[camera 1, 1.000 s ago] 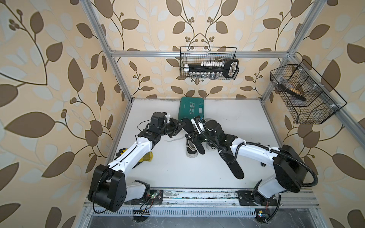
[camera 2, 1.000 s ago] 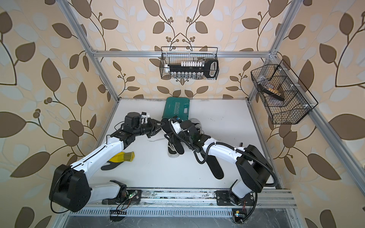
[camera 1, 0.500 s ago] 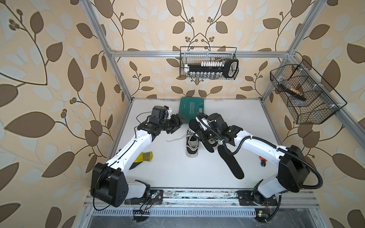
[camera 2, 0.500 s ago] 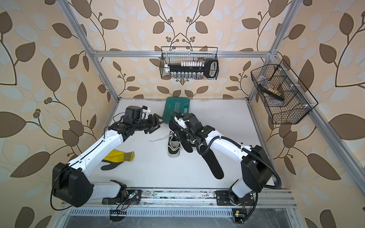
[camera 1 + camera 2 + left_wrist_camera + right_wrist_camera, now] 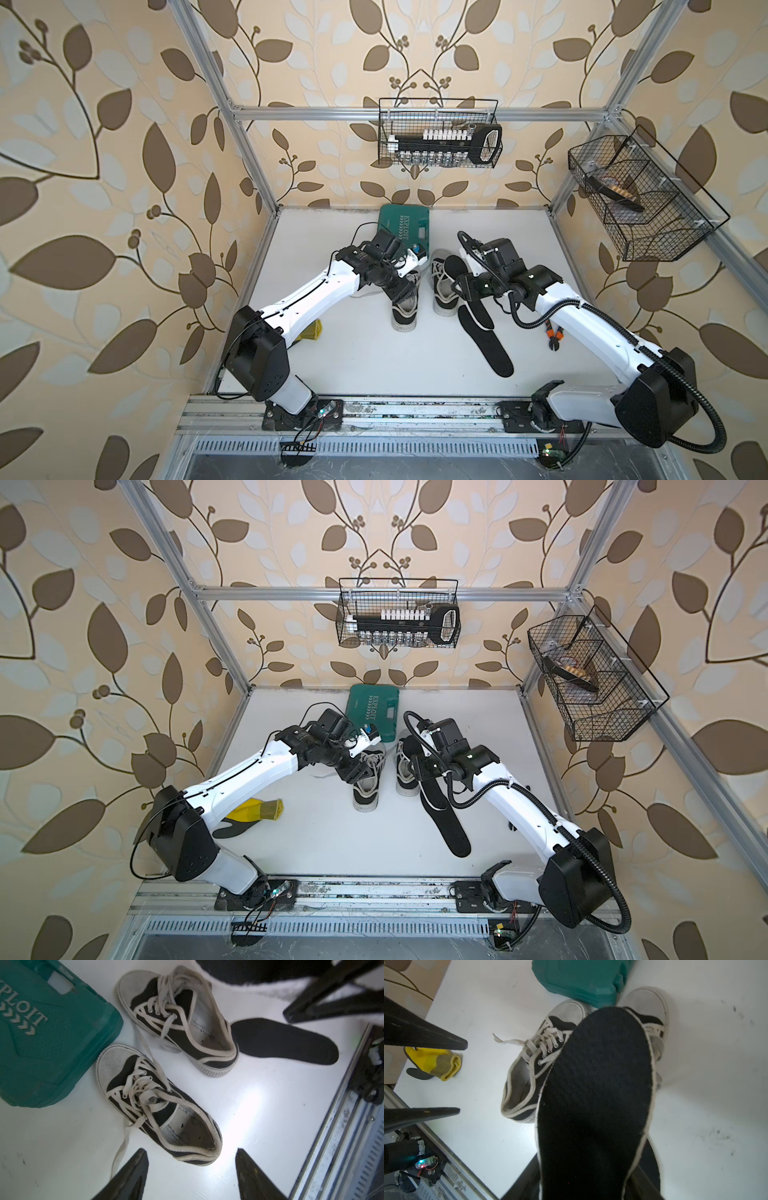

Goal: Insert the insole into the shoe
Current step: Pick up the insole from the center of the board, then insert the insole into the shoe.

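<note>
The right gripper [image 5: 460, 286] is pinching the insole [image 5: 454, 267] around its middle and holding it in the air over the right-hand shoe [image 5: 441, 297]. The broad forefoot is hanging above the laces and toe cap rather than above the opening. The left gripper [image 5: 402, 294] is standing wide and empty, hovering over the heel of the left-hand shoe [image 5: 404, 320]. The likely trouble is coming from the grip: the insole is soft and held around its middle only. Pressed down from here, the forefoot is probably going to catch on the tongue and laces or fold against the collar instead of sliding in toward the toe. Nothing is bracing the right-hand shoe, so a push could also be shoving it far toward the green case [image 5: 405, 226] or tipping it over. The right arm is passing well clear of the spare insole [image 5: 485, 338], lying on the bench [image 5: 353, 361] near and right of that shoe, and should not be dragging it along. The held insole's long axis is running near to far, roughly along the shoe, with the forefoot pointing far toward the case. How steeply it is tilting, I cannot tell.
</note>
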Robot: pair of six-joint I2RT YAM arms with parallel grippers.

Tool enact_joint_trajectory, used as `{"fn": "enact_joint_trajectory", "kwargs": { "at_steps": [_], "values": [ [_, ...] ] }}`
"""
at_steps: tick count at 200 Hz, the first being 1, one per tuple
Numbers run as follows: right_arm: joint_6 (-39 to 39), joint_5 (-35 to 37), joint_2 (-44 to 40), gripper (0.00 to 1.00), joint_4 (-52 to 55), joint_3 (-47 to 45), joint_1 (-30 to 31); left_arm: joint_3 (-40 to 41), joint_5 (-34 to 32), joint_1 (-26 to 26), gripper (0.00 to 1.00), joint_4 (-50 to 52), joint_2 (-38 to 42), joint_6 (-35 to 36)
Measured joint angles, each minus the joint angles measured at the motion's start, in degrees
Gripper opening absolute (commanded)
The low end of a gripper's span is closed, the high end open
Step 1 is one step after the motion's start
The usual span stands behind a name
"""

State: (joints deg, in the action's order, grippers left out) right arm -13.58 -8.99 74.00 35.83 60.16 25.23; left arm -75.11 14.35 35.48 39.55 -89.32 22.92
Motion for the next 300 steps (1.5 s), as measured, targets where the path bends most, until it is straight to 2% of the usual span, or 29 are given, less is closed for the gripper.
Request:
{"fn": "enact_joint_trajectory", "kwargs": {
  "at_steps": [41,76,107,171,221,253,300],
  "values": [
    [1.25,-1.01,-1.29,0.49,1.66,-0.87,-3.85,-0.09,-1.03,0.96,0.46,0.63,-4.02,10.23],
    [2.19,-2.03,-1.29,0.49,1.99,-1.05,-5.62,-0.13,-1.46,0.96,0.41,0.9,-7.5,14.58],
    [2.8,-2.86,-1.29,0.49,2.16,-1.11,-6.91,-0.61,-1.55,0.96,0.41,0.79,-9.94,16.2],
    [3.89,-4.13,-1.51,0.48,3.04,-1.4,-9.18,-0.39,-5.55,1.64,0.51,-3.26,-14.03,18.73],
    [4.26,-5.03,-2.25,0.48,3.78,-1.38,-10.38,2.36,-10.62,2.71,0.5,-8.59,-14.78,20.52],
    [4.52,-5.33,-2.25,0.47,4.2,-1.38,-10.62,2.36,-13.16,2.8,0.36,-10.43,-16.2,20.33],
    [5.07,-5.68,-2.25,0.42,5.11,-1.36,-10.91,0.94,-14.95,2.8,0.02,-9.99,-16.31,18.4]
  ]
}}
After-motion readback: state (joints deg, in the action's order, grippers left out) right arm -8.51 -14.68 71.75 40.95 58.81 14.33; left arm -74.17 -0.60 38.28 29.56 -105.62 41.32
